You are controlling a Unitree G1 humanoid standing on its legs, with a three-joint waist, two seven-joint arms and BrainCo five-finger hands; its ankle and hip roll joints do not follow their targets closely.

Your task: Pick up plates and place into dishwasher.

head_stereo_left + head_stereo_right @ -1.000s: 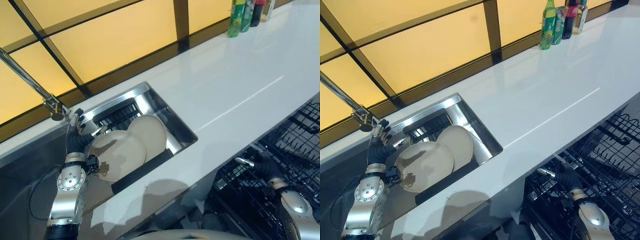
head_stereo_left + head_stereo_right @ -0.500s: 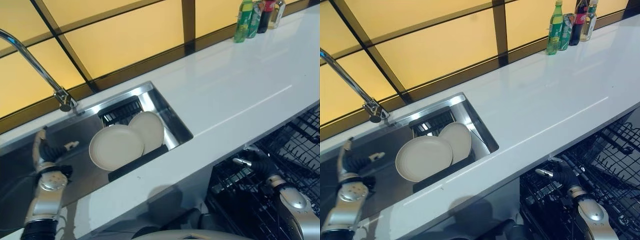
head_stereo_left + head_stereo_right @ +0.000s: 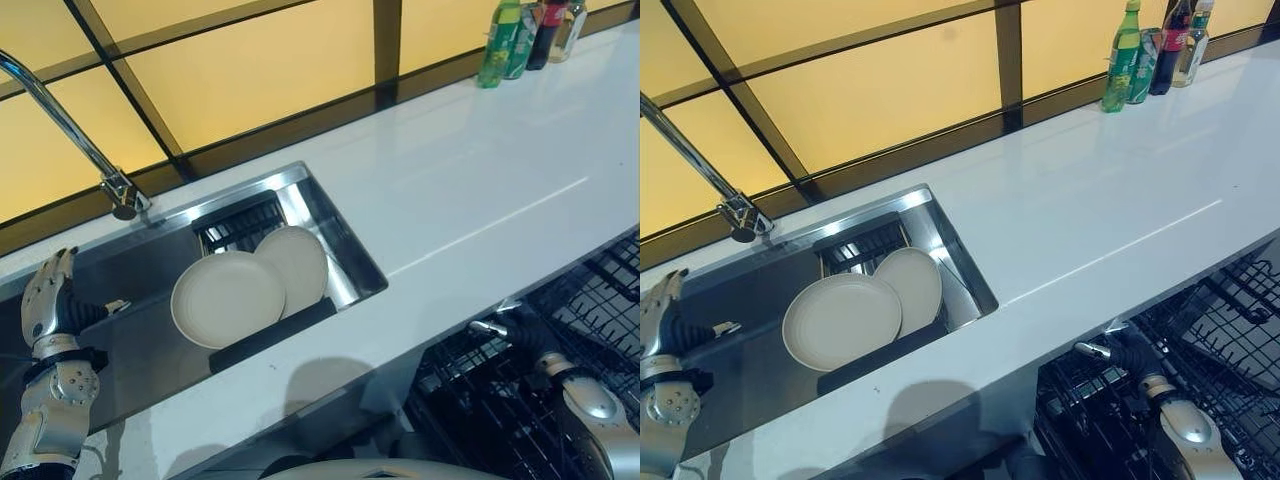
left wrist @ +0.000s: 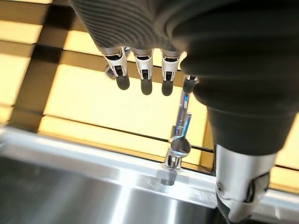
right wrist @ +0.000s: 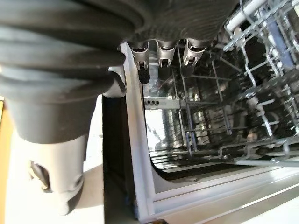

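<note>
Two cream plates (image 3: 228,297) lean together in the steel sink (image 3: 340,255), the larger one in front overlapping the smaller plate (image 3: 299,262) behind it, so the smaller one's near-left edge is hidden. Both rest against a dark bar (image 3: 270,334) that runs along the sink's front wall, and part of a dark slotted rack (image 3: 235,226) shows behind them; how the plates are propped from below cannot be made out. Neither plate is touched by a hand.

The left hand (image 3: 47,300) is raised over the left end of the sink, well apart from the plates, its fingers straight and spread and its thumb out to the side, holding nothing. Past its fingers (image 4: 142,74) the left wrist view shows the tap (image 4: 176,149) on the sink's back rim. The tap's neck is cut off at the frame's upper left edge in the head views.

The right hand (image 3: 1127,352) sits low by the open dishwasher (image 3: 1220,330), under the front edge of the white counter (image 3: 480,180); its fingers (image 5: 159,56) point left, nearly level, and grip nothing. The dishwasher's far side is cut off at the frame edge.

A wide bare stretch of counter lies to the right of the sink. Several bottles (image 3: 1150,55) stand at the far back corner, well apart from everything else.
</note>
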